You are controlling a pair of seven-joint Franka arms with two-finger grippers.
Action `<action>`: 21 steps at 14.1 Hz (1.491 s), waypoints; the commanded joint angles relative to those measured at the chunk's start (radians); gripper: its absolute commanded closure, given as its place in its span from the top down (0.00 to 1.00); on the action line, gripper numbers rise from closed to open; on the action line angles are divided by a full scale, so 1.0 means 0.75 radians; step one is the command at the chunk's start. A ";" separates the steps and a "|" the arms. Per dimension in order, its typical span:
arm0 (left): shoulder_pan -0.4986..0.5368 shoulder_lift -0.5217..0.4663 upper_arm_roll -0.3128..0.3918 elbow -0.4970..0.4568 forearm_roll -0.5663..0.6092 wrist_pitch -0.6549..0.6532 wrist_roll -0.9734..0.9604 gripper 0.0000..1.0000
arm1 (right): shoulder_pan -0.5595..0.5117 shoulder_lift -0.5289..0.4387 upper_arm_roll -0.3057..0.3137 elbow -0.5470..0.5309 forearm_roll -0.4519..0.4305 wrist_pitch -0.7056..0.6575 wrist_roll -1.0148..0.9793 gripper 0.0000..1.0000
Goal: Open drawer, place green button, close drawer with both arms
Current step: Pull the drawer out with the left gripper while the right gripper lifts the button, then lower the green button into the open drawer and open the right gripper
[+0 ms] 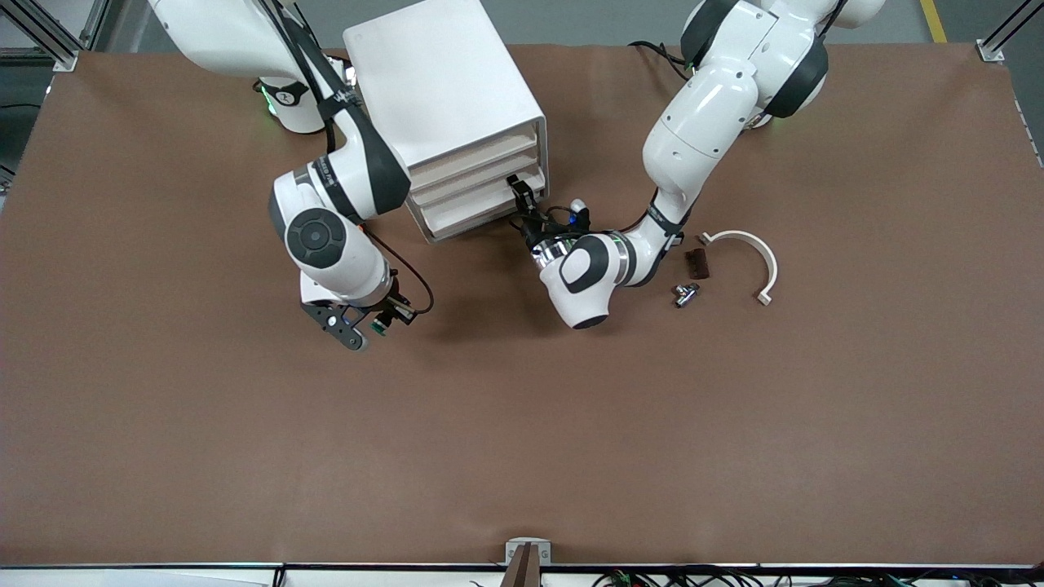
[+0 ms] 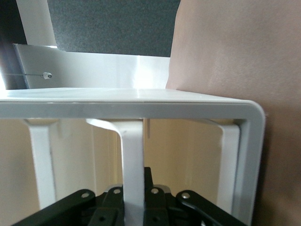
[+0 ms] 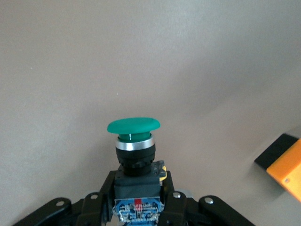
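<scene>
- The left gripper (image 1: 519,196), just above the middle of the front view, has its jaws closed on the handle (image 2: 132,155) of the drawer (image 1: 481,214), the lowest tray of the white cabinet (image 1: 444,90).
- The right gripper (image 1: 383,320), left of centre, hangs over the brown table (image 1: 522,440), jaws clamped on the button (image 3: 134,141), green cap down.
- An orange box (image 3: 286,165) shows at the right edge of the right wrist view.

Table (image 1: 522,456): brown mat surface.
Curved white clip (image 1: 754,257): half-ring, flat on the table toward the left arm's end.
Dark brown block (image 1: 697,262): just beside the clip, apart from it.
Small metal fitting (image 1: 684,294): nearer the front camera than the block.
Orange box (image 3: 287,167): black edge, corner only, right wrist view.
</scene>
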 commanded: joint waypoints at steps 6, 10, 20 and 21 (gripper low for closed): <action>0.162 0.008 -0.005 0.018 -0.029 -0.012 -0.028 0.09 | 0.096 -0.133 -0.004 -0.123 0.017 -0.004 0.180 0.00; 0.221 0.008 -0.005 0.020 -0.027 -0.003 -0.020 0.11 | 0.194 -0.144 -0.006 -0.123 0.017 0.004 0.343 0.00; 0.299 0.008 0.000 0.022 -0.029 -0.001 -0.016 0.12 | 0.454 -0.058 -0.006 -0.123 0.017 0.188 0.777 0.00; 0.307 0.008 0.000 0.022 -0.027 -0.001 -0.016 0.12 | 0.477 -0.040 -0.006 -0.123 0.017 0.211 0.818 0.00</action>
